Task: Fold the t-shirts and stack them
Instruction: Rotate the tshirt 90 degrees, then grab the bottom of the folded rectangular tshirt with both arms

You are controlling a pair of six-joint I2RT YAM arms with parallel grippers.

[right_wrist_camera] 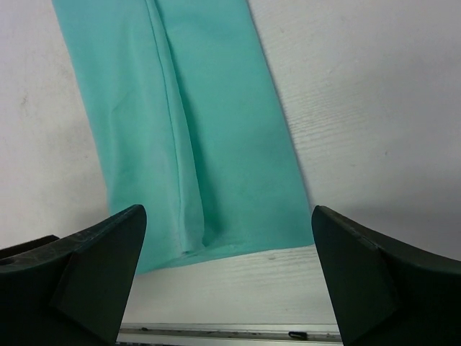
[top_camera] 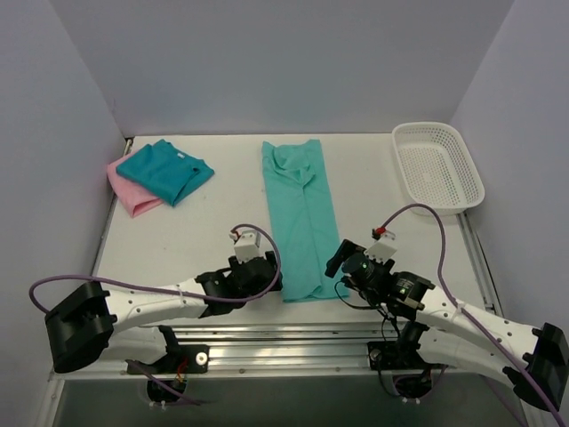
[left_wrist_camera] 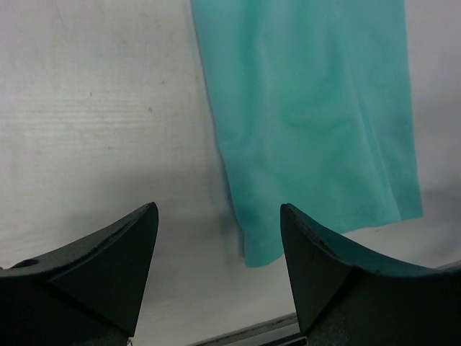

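Note:
The light sea-green t-shirt [top_camera: 302,218] lies folded into a long narrow strip down the middle of the table, its hem toward me. Its near left corner shows in the left wrist view [left_wrist_camera: 310,115], its hem in the right wrist view [right_wrist_camera: 187,130]. The teal-blue t-shirt [top_camera: 166,169] lies folded on top of the folded pink t-shirt [top_camera: 132,194] at the far left. My left gripper [top_camera: 268,277] is open and empty just left of the strip's near left corner. My right gripper [top_camera: 338,260] is open and empty just right of the near right corner.
A white plastic mesh basket [top_camera: 438,165] stands at the far right. The table's metal front rail [top_camera: 293,338] runs just behind both grippers. Grey walls close in the left, back and right sides.

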